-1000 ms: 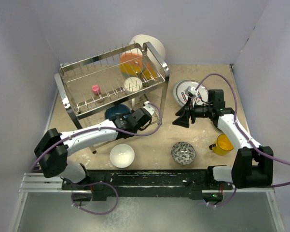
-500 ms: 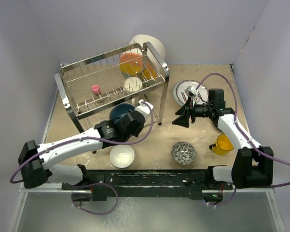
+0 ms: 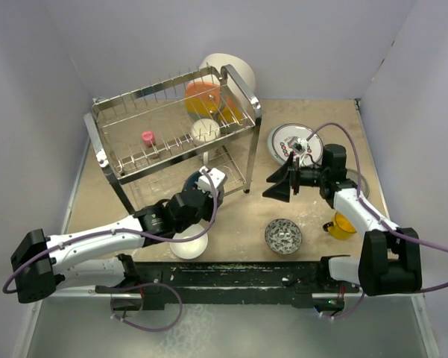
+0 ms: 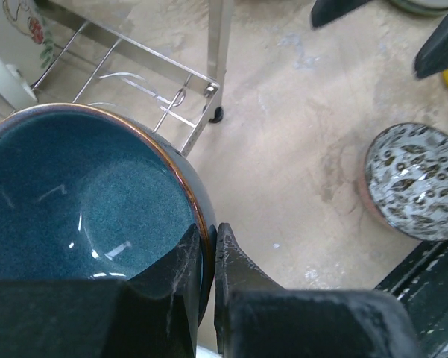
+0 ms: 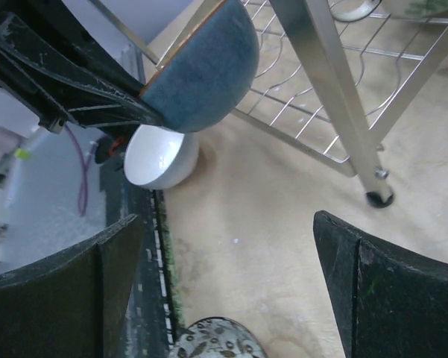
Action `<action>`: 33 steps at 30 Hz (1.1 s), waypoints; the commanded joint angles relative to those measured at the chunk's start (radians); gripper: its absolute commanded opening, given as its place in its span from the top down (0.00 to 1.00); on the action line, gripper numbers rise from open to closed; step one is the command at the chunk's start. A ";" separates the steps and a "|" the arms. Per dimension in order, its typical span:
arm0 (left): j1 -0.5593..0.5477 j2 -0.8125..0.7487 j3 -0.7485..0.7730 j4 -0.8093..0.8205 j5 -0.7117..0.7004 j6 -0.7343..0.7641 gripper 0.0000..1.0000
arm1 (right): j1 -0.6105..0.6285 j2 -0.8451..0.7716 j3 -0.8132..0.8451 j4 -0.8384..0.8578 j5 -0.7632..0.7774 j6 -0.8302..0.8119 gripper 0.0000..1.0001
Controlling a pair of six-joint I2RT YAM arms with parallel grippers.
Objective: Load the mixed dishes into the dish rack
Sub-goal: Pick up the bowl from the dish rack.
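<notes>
Dish rack (image 3: 244, 91), upper left, is holding orange dishes (image 3: 201, 95), one pink piece (image 3: 147, 138) and one small white dish (image 3: 205, 131). Left gripper (image 4: 209, 250) is clamping one dark blue bowl (image 4: 82, 201) by its rim, centre frame, beside the lower tier. Right gripper (image 5: 224, 246) is gaping, holding nothing.

Red lettering on white plate (image 3: 284, 139) too small to read.

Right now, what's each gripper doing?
Left gripper: shut on the dark blue bowl, pinching its rim.
Right gripper: open, holding nothing.
</notes>
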 commanded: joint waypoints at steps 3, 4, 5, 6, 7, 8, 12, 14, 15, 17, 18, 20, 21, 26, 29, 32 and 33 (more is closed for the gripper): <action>-0.025 -0.078 -0.004 0.321 0.034 0.004 1.00 | 0.045 -0.013 -0.066 0.396 -0.008 0.453 0.00; -0.033 -0.078 -0.005 0.332 0.035 0.008 1.00 | 0.055 -0.007 -0.061 0.396 0.006 0.486 0.00; -0.043 -0.079 -0.004 0.345 0.034 0.009 1.00 | 0.063 0.000 -0.057 0.403 0.010 0.518 0.00; -0.051 -0.078 -0.007 0.359 0.034 0.011 1.00 | 0.070 0.003 -0.054 0.414 0.014 0.557 0.00; -0.058 -0.078 -0.009 0.376 0.035 0.010 1.00 | 0.077 0.003 -0.054 0.421 0.023 0.592 0.00; -0.066 -0.077 -0.015 0.400 0.038 0.010 1.00 | 0.086 0.001 -0.052 0.423 0.031 0.623 0.00; -0.102 -0.082 -0.073 0.544 0.021 -0.010 1.00 | 0.105 -0.021 -0.049 0.418 0.044 0.706 0.00; -0.117 -0.085 -0.119 0.664 0.008 -0.021 1.00 | 0.113 -0.036 -0.049 0.410 0.051 0.727 0.00; -0.123 -0.085 -0.136 0.700 0.000 -0.028 1.00 | 0.119 -0.043 -0.049 0.396 0.061 0.730 0.00; -0.136 -0.078 -0.162 0.762 -0.016 -0.029 1.00 | 0.136 -0.053 -0.049 0.374 0.084 0.719 0.00; -0.139 -0.074 -0.167 0.781 -0.020 -0.029 1.00 | 0.142 -0.054 -0.047 0.352 0.092 0.700 0.00; -0.145 -0.060 -0.169 0.807 -0.024 -0.027 1.00 | 0.161 -0.054 -0.030 0.277 0.140 0.632 0.00; -0.148 -0.049 -0.166 0.819 -0.023 -0.026 1.00 | 0.169 -0.053 -0.020 0.238 0.159 0.599 0.00; -0.176 0.011 -0.140 0.846 -0.050 0.006 1.00 | 0.185 -0.035 -0.014 0.195 0.213 0.568 0.00; -0.194 0.043 -0.122 0.854 -0.079 0.038 1.00 | 0.187 -0.029 -0.009 0.201 0.190 0.596 0.00; -0.203 0.075 -0.107 0.860 -0.090 0.050 1.00 | 0.187 -0.039 -0.018 0.248 0.134 0.652 0.00; -0.205 0.083 -0.103 0.864 -0.091 0.052 1.00 | 0.187 -0.050 -0.024 0.280 0.123 0.682 0.00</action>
